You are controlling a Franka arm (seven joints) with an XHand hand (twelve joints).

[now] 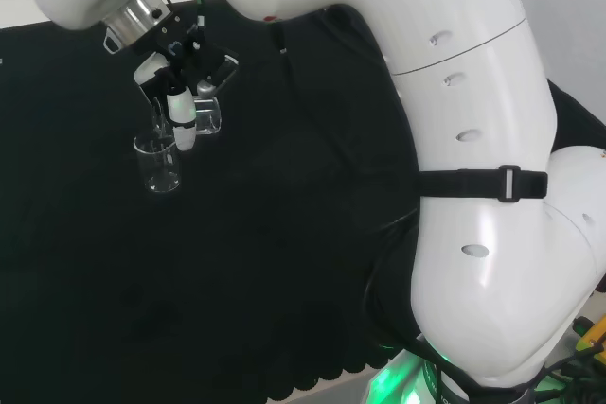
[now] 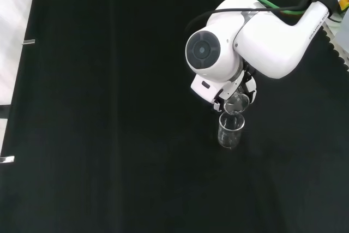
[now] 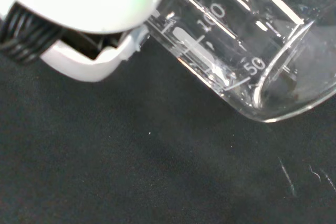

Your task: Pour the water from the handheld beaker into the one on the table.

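A clear glass beaker (image 1: 158,165) stands upright on the black cloth; in the front view this beaker (image 2: 229,131) is just below the arm's round-capped link. My hand (image 1: 178,99) hangs over it, its fingers (image 1: 182,123) curled round a second clear beaker (image 1: 208,116). This held beaker (image 2: 237,103) is tilted, with its mouth over the standing beaker's rim. Up close in the wrist view, the held beaker (image 3: 236,51) lies nearly on its side next to the hand (image 3: 79,3), printed marks showing. I cannot tell how much water is in either beaker.
The arm's big white links (image 1: 454,139) stand at the head view's right. In the front view the link with the round grey cap (image 2: 210,53) hides most of the hand. The black cloth (image 2: 109,135) stretches wide to the left of the beakers, metal clips (image 2: 29,42) along its edge.
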